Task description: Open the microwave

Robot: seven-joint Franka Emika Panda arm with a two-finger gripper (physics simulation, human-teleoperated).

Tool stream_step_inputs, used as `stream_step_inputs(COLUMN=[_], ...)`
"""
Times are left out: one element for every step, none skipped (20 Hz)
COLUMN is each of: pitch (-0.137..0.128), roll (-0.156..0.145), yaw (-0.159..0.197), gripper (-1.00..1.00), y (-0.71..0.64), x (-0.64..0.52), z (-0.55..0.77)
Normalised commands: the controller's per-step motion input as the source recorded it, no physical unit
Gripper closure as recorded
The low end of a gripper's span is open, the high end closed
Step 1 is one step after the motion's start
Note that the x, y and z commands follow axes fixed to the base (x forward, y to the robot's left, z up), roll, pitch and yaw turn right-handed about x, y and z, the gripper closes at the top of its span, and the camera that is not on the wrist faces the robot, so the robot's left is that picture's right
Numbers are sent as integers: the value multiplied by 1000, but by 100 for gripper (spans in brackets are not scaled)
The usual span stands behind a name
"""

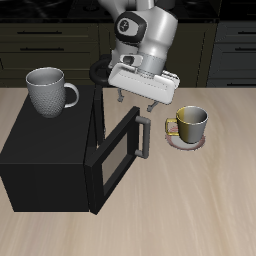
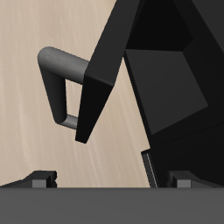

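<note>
Microwave [image 1: 45,150] door [image 1: 118,155] ajar; tool [image 1: 135,100] above handle [image 1: 144,132].

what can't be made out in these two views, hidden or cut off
- Gripper: exterior view, its fingertips are too small to tell open from shut; wrist view shows them wide apart.
- Microwave inside: exterior view, the swung-out door and the top panel hide the cavity; wrist view shows only dark panels.
- Yellow mug and grey mug: contents not visible from this angle.
</note>
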Motion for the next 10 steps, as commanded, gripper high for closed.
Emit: stream_step_inputs(pitch=[16, 185, -65, -110, 83, -121, -39, -51, -123, 63], roll=[34, 4, -3, 58, 18, 1, -37, -15, 68, -49], yaw=[85, -161, 66, 251, -13, 229, 69, 30, 150, -51], gripper=[-100, -100, -100, -100, -100, -100, -100, -100, -100, -100], y=[-30, -208, -21, -10, 20, 132, -189, -21, 5, -253], x=[4, 119, -99, 271, -32, 26, 235, 36, 181, 160], z=[26, -100, 82, 52, -27, 145, 89, 135, 165, 56])
